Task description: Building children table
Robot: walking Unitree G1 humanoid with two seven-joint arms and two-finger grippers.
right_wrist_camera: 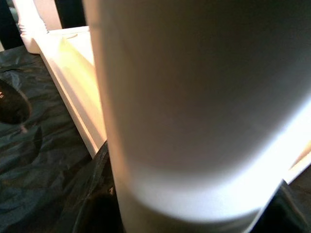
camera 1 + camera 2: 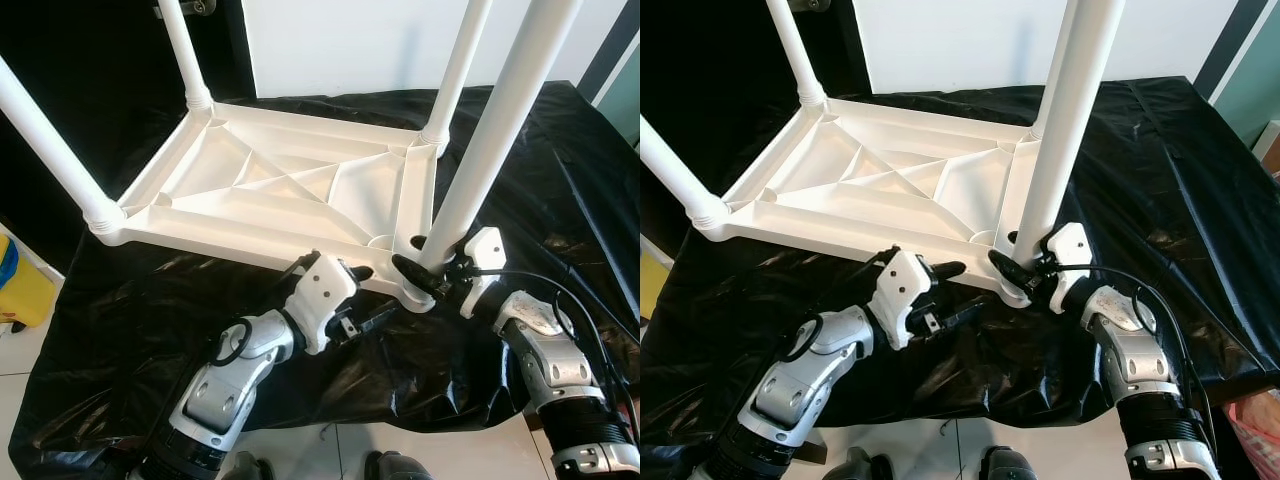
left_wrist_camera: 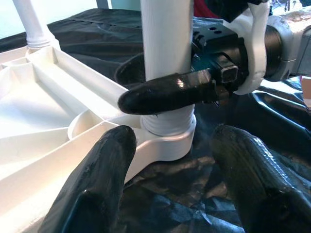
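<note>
— Left eye view: our right pincer (image 2: 428,268) is clamped on the near leg (image 2: 490,150) at the upturned table's (image 2: 270,190) four-o'clock corner.
— Left pincer (image 2: 372,296) gapes empty beside it; we brace the frame, twist the leg home.

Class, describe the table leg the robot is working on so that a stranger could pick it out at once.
Find the white tabletop lying upside down on the black sheet. Four white legs rise from its corners; go to the corner nearest the robot. That leg alone has the right pincer clamped around its base.
</note>
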